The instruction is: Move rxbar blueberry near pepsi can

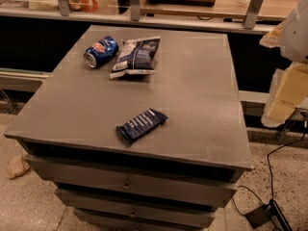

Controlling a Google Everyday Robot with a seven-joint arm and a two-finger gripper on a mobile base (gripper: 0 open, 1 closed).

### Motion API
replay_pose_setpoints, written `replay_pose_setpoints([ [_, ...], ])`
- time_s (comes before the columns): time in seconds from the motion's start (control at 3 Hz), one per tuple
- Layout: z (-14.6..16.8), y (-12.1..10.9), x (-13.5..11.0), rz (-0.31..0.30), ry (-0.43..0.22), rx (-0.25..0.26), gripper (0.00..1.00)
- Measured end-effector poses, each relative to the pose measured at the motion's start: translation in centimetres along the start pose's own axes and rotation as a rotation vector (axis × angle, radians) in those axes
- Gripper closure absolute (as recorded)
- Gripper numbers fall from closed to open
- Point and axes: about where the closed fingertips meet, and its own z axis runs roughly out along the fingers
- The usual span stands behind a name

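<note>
The rxbar blueberry point(141, 124), a slim dark navy bar with white text, lies flat near the front middle of the grey table top point(192, 81). The pepsi can point(100, 51) lies on its side at the back left of the table, silver end toward the front left. My gripper point(292, 117) is at the right edge of the view, beside and off the table, under the pale arm parts point(288, 57). It is far to the right of the bar and holds nothing that I can see.
A blue-and-white chip bag point(136, 56) lies just right of the can. The table has drawers below its front edge point(130, 182). A counter with metal posts point(134, 4) runs behind. Cables and a black box point(262, 214) lie on the floor at right.
</note>
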Motion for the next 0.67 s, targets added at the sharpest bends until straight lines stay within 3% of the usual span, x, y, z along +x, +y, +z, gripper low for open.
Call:
replay_pose_setpoints([
  [0.33,-0.13,-0.03,-0.13,-0.001,-0.009,0.007,0.00],
  [0.67,0.67,0.32,-0.89,-0.010,-0.092,-0.009,0.00],
])
